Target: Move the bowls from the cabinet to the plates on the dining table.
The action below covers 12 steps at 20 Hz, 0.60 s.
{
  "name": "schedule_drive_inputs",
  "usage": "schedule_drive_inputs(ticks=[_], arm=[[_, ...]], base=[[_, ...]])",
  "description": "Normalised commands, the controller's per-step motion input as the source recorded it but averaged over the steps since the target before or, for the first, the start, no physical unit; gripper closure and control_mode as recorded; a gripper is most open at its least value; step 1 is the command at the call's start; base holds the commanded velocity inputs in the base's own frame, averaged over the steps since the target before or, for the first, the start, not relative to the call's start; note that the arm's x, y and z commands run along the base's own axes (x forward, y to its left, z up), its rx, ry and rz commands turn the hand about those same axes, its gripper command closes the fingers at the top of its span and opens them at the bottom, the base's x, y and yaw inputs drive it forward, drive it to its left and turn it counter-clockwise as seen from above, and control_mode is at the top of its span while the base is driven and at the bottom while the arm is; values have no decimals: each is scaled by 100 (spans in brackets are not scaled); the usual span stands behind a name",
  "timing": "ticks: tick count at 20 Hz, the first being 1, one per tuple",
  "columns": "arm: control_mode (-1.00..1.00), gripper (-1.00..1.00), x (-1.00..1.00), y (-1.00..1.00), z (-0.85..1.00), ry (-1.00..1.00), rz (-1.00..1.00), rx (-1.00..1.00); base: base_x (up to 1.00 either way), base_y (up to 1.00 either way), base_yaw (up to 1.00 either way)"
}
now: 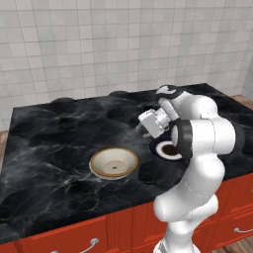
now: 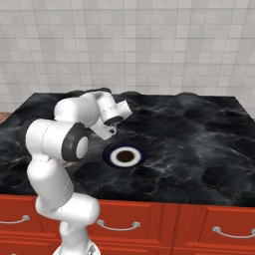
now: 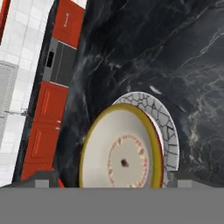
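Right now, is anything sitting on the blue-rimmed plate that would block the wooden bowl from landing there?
Nothing visible does. The blue-rimmed plate lies bare on the black marble table; the cream bowl sits apart, on the grey-rimmed plate.

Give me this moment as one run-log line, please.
gripper: open, near blue-rimmed plate | cream bowl: released on white plate | blue-rimmed plate: no bowl | dining table
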Motion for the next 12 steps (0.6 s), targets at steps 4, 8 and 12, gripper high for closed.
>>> schedule_drive_inputs(ticks=[4,8,12], arm=[[-100,-100,-23,-25,53,10,-32,13],[-100,-100,-12,-8,34,7,-39,11],[-100,-100,-12,-14,39,12,-38,17]], base=[[0,0,0],[0,0,0],[0,0,0]])
